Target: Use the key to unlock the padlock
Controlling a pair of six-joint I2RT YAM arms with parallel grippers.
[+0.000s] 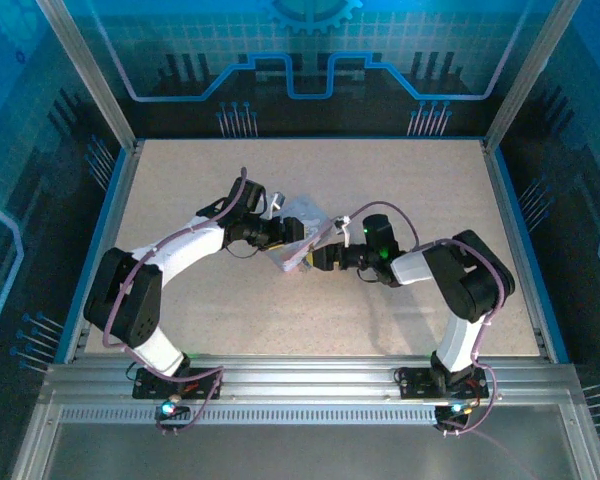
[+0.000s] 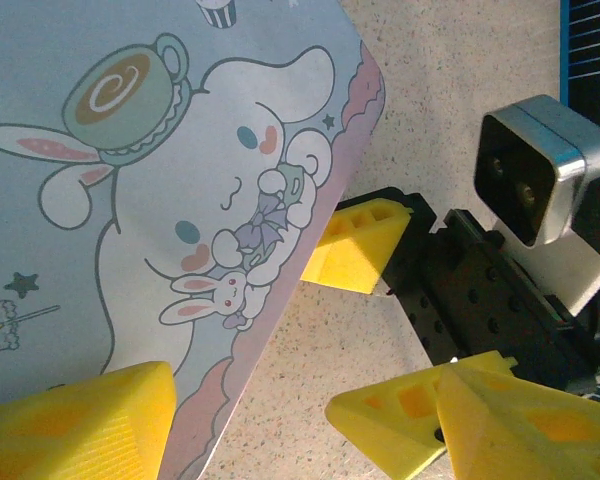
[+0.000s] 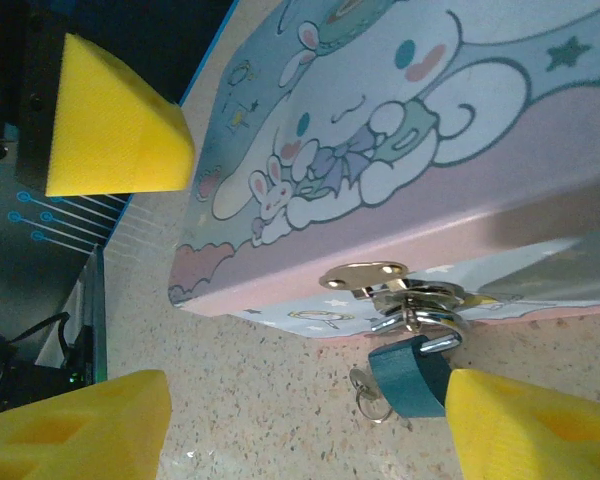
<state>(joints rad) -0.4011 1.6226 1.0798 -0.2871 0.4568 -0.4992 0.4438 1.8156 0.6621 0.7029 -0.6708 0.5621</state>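
Padlock (image 3: pixel 408 378): small dark teal body at the front edge of the tin box (image 3: pixel 400 130). Its shackle (image 3: pixel 425 318) is threaded through the box's metal hasp (image 3: pixel 365 274). The body sits low, at the speckled table (image 3: pixel 270 390).

Key (image 3: pixel 364 393): tiny, on a small ring, lying against the padlock's lower left side. Cannot tell whether it sits in the keyhole.

Right gripper (image 3: pixel 308 400): jaws spread, nothing pinched. Padlock and key lie between its yellow fingers. One finger (image 3: pixel 535 425) is just beside the padlock body, contact uncertain. The other (image 3: pixel 70 425) is well apart from it.

Right arm (image 1: pixel 470 280), top view: rises from its base at the near edge and folds at the elbow on the right. The forearm runs left and brings the right gripper (image 1: pixel 315 258) low against the near side of the tin box (image 1: pixel 305 212).

Left gripper (image 2: pixel 300 400): jaws spread, no grip seen. One finger (image 2: pixel 80 425) overlaps the printed lid (image 2: pixel 130 200) near a corner. The other (image 2: pixel 525 425) is off the box, over bare table. The left wrist view also shows the right gripper (image 2: pixel 318 340) facing it, one yellow tip tucked at the box's edge.

Left arm (image 1: pixel 150 290), top view: elbow bent out to the left, forearm reaching up and right. The left gripper (image 1: pixel 280 235) points right at the box, so the two grippers meet nose to nose there, mid-table.
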